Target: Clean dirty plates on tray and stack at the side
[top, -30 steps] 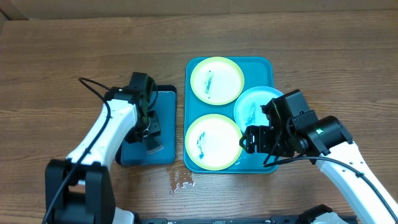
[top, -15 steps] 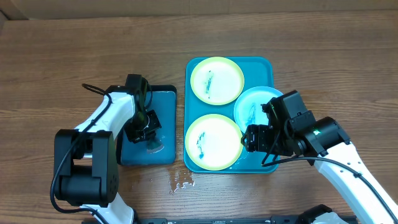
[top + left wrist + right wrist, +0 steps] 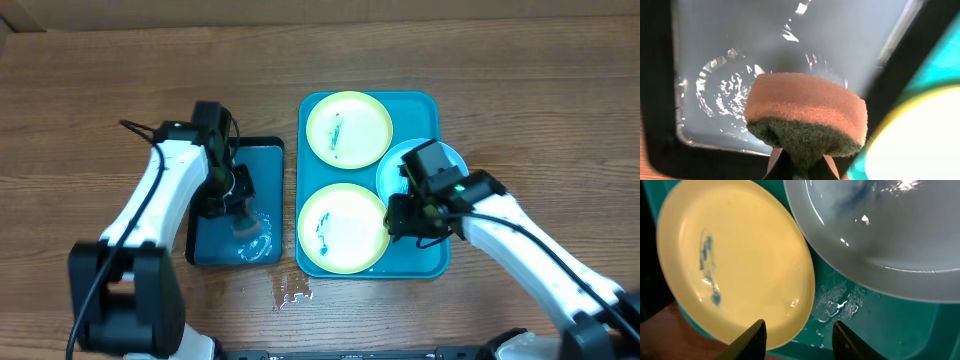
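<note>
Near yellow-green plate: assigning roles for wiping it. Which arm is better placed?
Left, probably: the left gripper is shut on the sponge beside that plate; the right gripper is open, empty, at its rim.

The left arm (image 3: pixel 150 202) has white rounded plastic links, black joints and a blocky black base (image 3: pixel 120 300). A thin black cable (image 3: pixel 140 130) loops out beside it. The right arm (image 3: pixel 520 240) has the same white links, with a small green light (image 3: pixel 454 184) on its black wrist. The right gripper (image 3: pixel 800 339) has dark, flat fingertips (image 3: pixel 755 340).
</note>
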Controlling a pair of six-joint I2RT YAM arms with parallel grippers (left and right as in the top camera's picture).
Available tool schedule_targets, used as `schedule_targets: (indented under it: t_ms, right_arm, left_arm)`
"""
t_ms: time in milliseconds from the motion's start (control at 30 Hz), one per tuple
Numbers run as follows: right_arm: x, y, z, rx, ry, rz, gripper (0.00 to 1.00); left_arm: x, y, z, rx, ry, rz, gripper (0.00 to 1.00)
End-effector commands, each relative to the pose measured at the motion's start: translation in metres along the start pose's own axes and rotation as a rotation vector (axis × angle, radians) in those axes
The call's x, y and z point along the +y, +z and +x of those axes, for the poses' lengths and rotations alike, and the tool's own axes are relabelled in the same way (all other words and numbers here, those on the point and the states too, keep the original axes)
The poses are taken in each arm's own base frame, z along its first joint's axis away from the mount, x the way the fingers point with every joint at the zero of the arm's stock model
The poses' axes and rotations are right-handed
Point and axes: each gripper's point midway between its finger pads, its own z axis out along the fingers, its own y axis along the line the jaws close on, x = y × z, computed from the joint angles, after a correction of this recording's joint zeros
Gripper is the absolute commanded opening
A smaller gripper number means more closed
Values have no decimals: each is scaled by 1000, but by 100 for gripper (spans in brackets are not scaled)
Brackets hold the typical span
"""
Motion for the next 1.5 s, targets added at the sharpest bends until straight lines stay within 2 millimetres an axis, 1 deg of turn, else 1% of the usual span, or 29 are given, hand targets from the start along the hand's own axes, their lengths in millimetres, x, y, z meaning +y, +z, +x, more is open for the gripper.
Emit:
schedule_targets:
  t_ms: [0,33,133,167,233,267,333,400,500,633,800,867,933,1033,1100,1167,1200,1267,1333,1467]
  right_arm:
    - [-5,24,3,44,-12,48,44]
    - [-9,37,-2,41,-12,81,45]
    - [-19,55,-9,31,26,137,44]
    - [-21,62,-9,37,32,143,40]
    - [-22,73,-7,60,43,144,27]
    - [-23,76,-7,67,45,147,20]
    - [-25,80,-6,74,47,153,10]
    - [-24,80,-7,69,49,151,5]
    - [-24,80,-9,56,87,153,4]
    - [-27,80,-10,46,142,170,4]
    - [-29,80,-10,44,143,177,4]
    - [-29,80,-10,44,144,178,4]
    - [-29,80,-10,44,144,178,4]
    - [-29,80,-9,46,143,180,4]
    - [-31,79,-9,47,143,189,4]
    - [-31,79,-8,49,143,191,4]
    - [-31,79,-8,49,144,191,4]
    - [-32,79,-9,47,143,195,4]
    - [-32,79,-9,46,143,197,4]
    - [-32,79,-9,46,143,197,4]
  left_arm:
    - [-17,-38,1,-90,112,94,4]
    - [-21,-46,4,-108,133,119,4]
    - [-26,-53,9,-116,151,143,4]
    - [-29,-53,11,-114,158,149,4]
    - [-35,-52,15,-106,177,157,4]
    - [-39,-52,17,-105,192,162,4]
    - [-51,-51,21,-109,232,169,4]
    - [-64,-49,24,-124,281,172,4]
    - [-87,-43,26,-153,345,182,4]
    - [-119,-23,36,-126,395,199,4]
    - [-159,19,44,-97,484,200,4]
    - [-169,39,45,-80,506,191,4]
    - [-174,58,43,-65,497,179,4]
    - [-171,80,35,-53,484,154,4]
    - [-161,93,27,-56,464,100,4]
    - [-147,98,20,-57,442,44,4]
    - [-139,99,16,-61,428,13,4]
    - [-116,98,8,-85,384,-96,4]
    - [-96,94,2,-97,357,-184,4]
    - [-73,88,-3,-109,346,-290,4]
